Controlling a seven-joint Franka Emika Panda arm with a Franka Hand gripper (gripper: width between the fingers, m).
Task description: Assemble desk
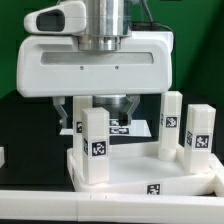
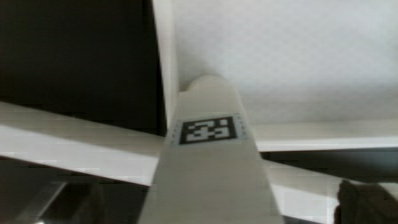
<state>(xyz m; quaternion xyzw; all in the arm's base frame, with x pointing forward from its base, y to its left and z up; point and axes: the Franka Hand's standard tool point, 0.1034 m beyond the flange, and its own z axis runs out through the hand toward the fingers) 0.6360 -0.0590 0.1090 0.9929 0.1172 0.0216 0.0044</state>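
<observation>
Nearest the exterior camera, a white rail (image 1: 60,205) crosses the foreground; behind it the tabletop (image 1: 130,172) lies on the dark worktop (image 1: 10,125) with tagged legs standing upright, one at the front (image 1: 96,145) and others on the exterior view's right (image 1: 170,125). Claw (image 1: 105,108) hangs at the front leg's top, fingers spread wide on either side of it, holding nothing. Wrist view shows a leg (image 2: 210,150) centred below. Recommendation: descend straight, fingers straddling the post evenly, and close only once square, since an off-centre grip would likely tip it.

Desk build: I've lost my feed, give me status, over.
Gripper open, holding nothing, above the tabletop. Legs standing upright in the tabletop; near leg straight below the wrist. Nothing seen blocking.
</observation>
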